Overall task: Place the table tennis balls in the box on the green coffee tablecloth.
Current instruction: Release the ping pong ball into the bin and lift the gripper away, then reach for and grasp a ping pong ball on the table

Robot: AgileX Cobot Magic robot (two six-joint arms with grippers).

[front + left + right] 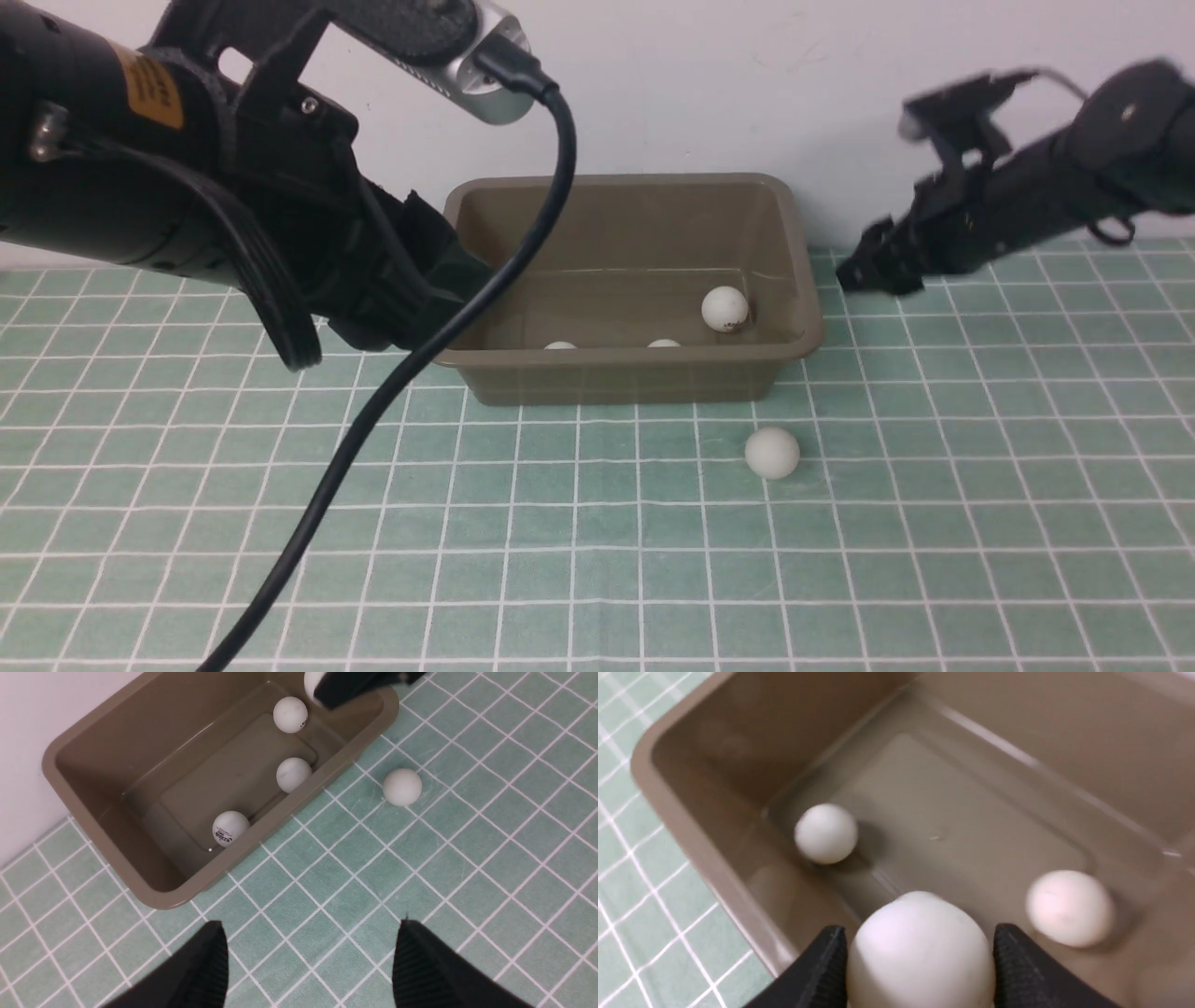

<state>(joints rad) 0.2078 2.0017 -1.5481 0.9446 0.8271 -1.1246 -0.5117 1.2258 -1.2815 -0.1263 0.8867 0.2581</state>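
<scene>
The olive-brown box stands on the green checked tablecloth by the wall. Three white balls lie inside it: one with a dark mark and two low ones. A fourth ball lies on the cloth in front of the box's right end. It also shows in the left wrist view. My right gripper is shut on a fifth ball above the box's right end. In the front view the right gripper is blurred. My left gripper is open and empty above the cloth in front of the box.
A pale wall rises right behind the box. My left arm and its black cable fill the left of the front view and hide the box's left end.
</scene>
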